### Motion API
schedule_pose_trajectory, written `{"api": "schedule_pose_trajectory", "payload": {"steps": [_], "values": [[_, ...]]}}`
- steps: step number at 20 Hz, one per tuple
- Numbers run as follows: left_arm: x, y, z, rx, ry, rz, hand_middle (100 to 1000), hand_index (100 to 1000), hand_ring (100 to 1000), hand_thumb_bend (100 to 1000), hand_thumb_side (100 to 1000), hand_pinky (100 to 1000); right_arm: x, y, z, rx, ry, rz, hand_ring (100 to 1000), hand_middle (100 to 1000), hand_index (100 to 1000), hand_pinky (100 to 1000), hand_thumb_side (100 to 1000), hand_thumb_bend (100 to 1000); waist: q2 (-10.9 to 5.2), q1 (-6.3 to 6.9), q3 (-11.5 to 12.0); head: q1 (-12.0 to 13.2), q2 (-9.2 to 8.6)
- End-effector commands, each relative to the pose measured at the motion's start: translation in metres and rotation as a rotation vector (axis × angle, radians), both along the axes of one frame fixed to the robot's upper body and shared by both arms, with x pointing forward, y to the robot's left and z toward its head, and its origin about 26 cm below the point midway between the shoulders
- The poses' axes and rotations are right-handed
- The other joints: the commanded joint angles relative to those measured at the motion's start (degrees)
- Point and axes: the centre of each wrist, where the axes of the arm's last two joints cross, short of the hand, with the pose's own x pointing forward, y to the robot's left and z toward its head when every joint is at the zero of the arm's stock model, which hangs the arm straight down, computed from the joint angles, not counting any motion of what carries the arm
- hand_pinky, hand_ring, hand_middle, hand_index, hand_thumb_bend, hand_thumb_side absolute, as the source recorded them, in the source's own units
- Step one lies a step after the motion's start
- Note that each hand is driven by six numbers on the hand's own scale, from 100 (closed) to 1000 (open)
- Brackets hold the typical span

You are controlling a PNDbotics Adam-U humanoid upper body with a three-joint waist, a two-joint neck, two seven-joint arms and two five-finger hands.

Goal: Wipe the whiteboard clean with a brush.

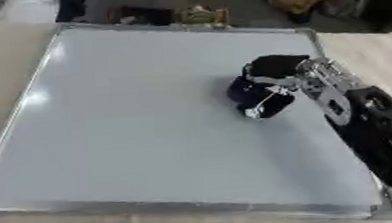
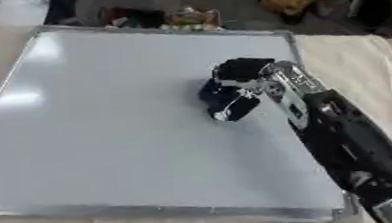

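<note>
The whiteboard (image 1: 130, 118) lies flat on the table, showing no marks. The right hand (image 1: 272, 80) rests right of centre, fingers curled round a dark brush (image 1: 253, 98) pressed to the board: wiping, I judge. Next, sweep left.

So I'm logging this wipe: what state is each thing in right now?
White metal-framed whiteboard: lying flat, no marks visible.
Dark blue brush: on the board's right half, under the hand.
Right hand: fingers curled round the brush.
Left hand: not in view.
</note>
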Motion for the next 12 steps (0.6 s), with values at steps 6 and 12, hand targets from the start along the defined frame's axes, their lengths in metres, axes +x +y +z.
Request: {"api": "schedule_pose_trajectory", "payload": {"steps": [6,12], "values": [[-0.0024,0.0017,0.0092,0.008,-0.026,-0.001,541,389,585,317,862,705,-0.005,0.0109,0.0059,0.001,0.004,0.051,695,246,322,630,452,128,-0.7,0.32,0.2,0.7,-0.91],[-0.0023,0.0014,0.0096,0.006,-0.027,-0.003,541,391,585,321,865,706,-0.0046,0.0065,0.0061,0.007,-0.006,0.021,696,247,313,632,431,100,-0.65,0.29,0.2,1.1,-0.97]]}}
